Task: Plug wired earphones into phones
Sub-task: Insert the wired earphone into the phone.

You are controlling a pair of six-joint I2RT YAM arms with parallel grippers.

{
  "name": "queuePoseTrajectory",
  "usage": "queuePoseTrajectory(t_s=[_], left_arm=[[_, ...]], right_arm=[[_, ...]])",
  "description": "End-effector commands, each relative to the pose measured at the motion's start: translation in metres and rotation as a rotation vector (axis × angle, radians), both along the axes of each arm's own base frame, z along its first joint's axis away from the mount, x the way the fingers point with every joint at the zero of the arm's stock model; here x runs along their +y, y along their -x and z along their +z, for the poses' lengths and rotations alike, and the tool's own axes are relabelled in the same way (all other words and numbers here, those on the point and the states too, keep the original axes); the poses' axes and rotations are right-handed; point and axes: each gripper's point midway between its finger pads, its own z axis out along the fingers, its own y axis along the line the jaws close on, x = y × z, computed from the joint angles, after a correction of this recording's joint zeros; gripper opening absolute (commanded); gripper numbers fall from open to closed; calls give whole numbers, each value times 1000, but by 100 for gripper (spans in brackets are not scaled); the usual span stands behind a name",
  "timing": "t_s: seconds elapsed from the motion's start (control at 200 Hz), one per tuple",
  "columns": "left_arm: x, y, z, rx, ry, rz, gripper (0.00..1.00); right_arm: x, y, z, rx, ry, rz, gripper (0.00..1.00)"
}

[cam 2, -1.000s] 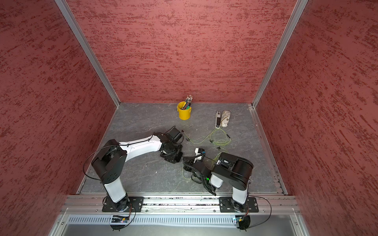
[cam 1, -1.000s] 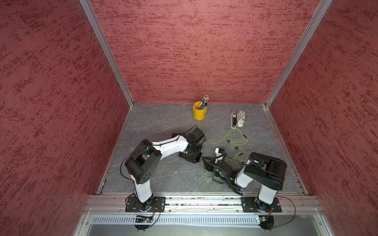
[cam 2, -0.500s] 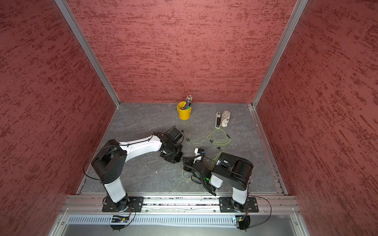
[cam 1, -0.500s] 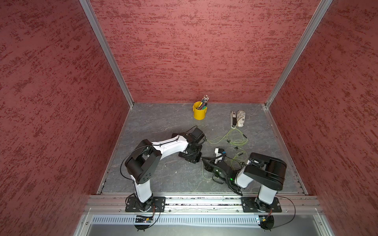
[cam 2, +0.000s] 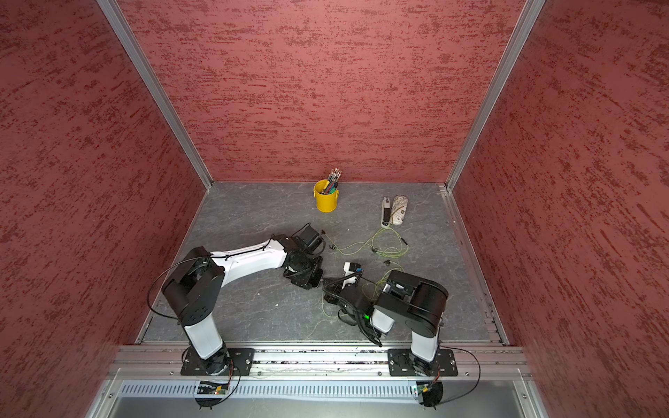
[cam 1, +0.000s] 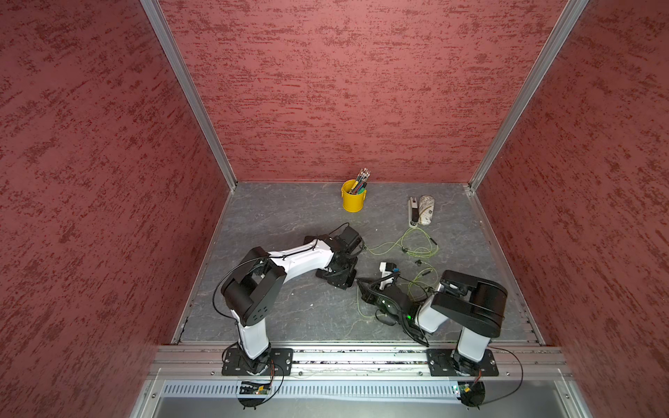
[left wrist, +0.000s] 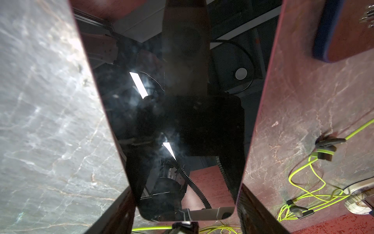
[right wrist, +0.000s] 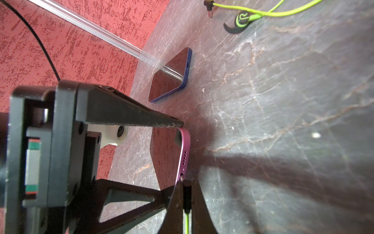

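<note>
The right fingers [right wrist: 175, 204] clench a black plug [right wrist: 187, 194], its tip at the bottom port of the pink-edged phone [right wrist: 185, 150]. The left fingers [right wrist: 131, 115] grasp that phone's sides on the bench [right wrist: 283, 101]. The blue-edged phone [right wrist: 172, 77] lies nearby.

A robot lab's test cell: red textured panels [cam 1: 344, 90] in aluminium posts [cam 1: 189, 94] box in a grey stone-look surface [cam 1: 275, 217]. The left arm [cam 1: 304, 258] and right arm [cam 1: 470, 300] are bolted to a metal rail [cam 1: 362, 356] along its edge; a yellow pen cup [cam 1: 353, 201] stands well beyond the jaws.
</note>
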Motion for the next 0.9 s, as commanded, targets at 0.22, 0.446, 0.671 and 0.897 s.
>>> queuePoseTrajectory(t_s=[0.22, 0.446, 0.671, 0.897], left_arm=[[-12, 5, 9, -6, 47, -21, 74], [-12, 6, 10, -6, 45, -21, 74], [-11, 7, 11, -10, 52, -22, 74], [-19, 6, 12, -3, 99, 6, 74]], right_arm=[[10, -3, 18, -48, -36, 8, 0], [10, -5, 20, -56, -39, -1, 0], [10, -6, 21, -60, -48, -4, 0], [13, -5, 22, -68, -55, 10, 0]])
